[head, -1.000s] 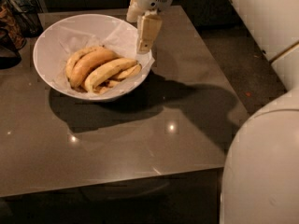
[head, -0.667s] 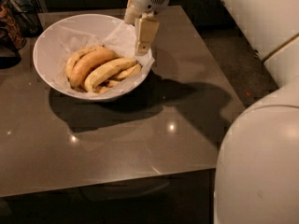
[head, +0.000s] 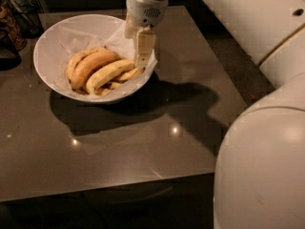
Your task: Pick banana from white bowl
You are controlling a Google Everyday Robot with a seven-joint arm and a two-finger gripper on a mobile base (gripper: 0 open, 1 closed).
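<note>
Overhead in the camera view, the gripper [head: 142, 57] hangs at the right side of the white bowl [head: 45, 56], above the banana [head: 108, 73] lying inside. Whether it is wide or narrow cannot be told. It should probably descend straight, straddling the banana crosswise, clear of the darker banana [head: 93, 63].

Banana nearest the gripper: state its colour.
The banana is pale yellow, camera view; the gripper hovers over its right end.

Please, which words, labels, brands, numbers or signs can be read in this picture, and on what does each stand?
None can be read.
The gripper, above the right rim of the white bowl near the banana, shows no label.
The dark things at the far-left corner of the table are too dim to read.
</note>
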